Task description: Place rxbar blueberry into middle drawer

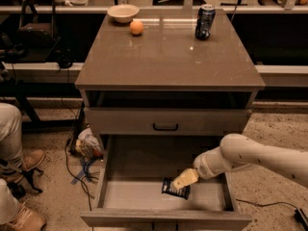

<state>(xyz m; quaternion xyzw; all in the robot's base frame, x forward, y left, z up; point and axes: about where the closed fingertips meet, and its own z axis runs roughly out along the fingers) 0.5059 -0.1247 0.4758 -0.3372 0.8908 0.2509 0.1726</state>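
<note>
The middle drawer (pixel 129 192) is pulled out at the bottom of the cabinet and shows its pale floor and low side walls. The rxbar blueberry (pixel 172 190), a dark wrapper with white print, is at the drawer's floor right of centre, near the front. My gripper (pixel 183 182) reaches in from the right on a white arm, sits directly on top of the bar, and is fully open. The bar lies flat on the floor.
A shut drawer with a black handle (pixel 165 126) sits above. On the cabinet top (pixel 168 61) stand a dark can (pixel 204 22), an orange (pixel 136 28) and a bowl (pixel 123 12). A person's leg and shoes (pixel 14 153) are at the left. Cables and a bag (pixel 85 146) lie on the floor.
</note>
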